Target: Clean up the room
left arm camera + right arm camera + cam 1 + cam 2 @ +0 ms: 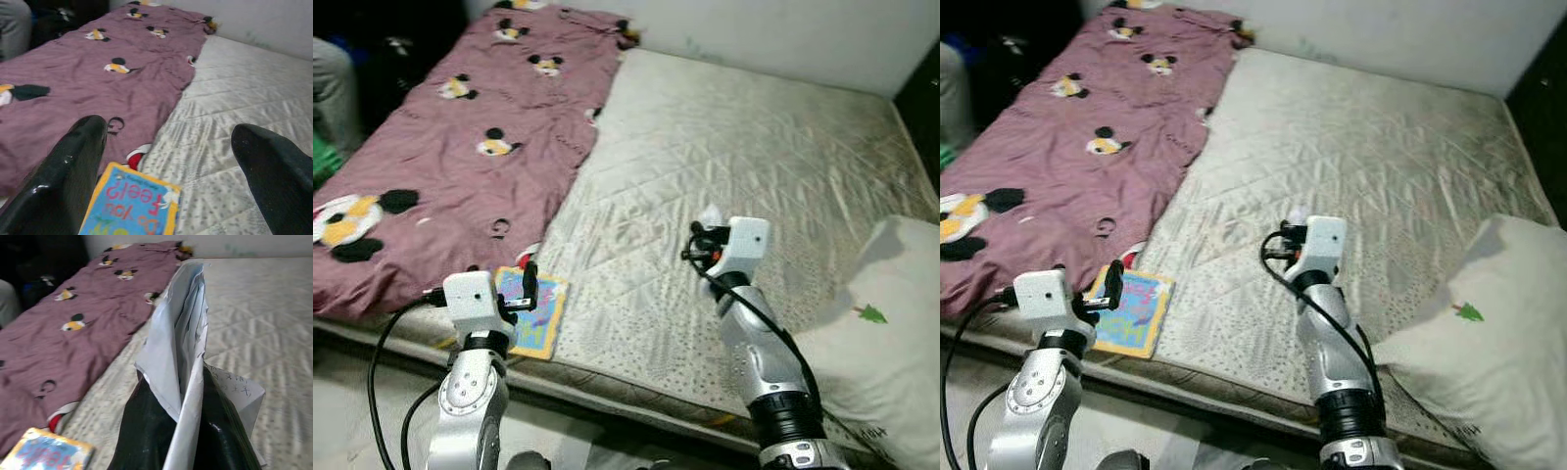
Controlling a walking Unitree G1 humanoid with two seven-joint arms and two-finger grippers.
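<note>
— Maroon quilt, one? What else is on the bed?

— One maroon quilt (460, 137) with cartoon mice, spread over the left side of the bare grey mattress (734, 166). One white pillow (891, 323) at the right near corner, with a small green tree on it. One picture book (533, 308), blue with a yellow border, lying flat at the near edge of the mattress, just beside the quilt.

— And your jaws?

— My left gripper (166, 161) is spread wide and grips nothing; it hangs over the book's left edge, that arm raised from below the bed. My right gripper (183, 431) is clenched on one crumpled sheet of paper (181, 347), which stands up out of the fingers (146, 431). There's handwriting on one fold.

— Where's that arm?

— Bent at the elbow, forearm reaching forward, holding the paper above the middle of the mattress, well apart from the book.
</note>
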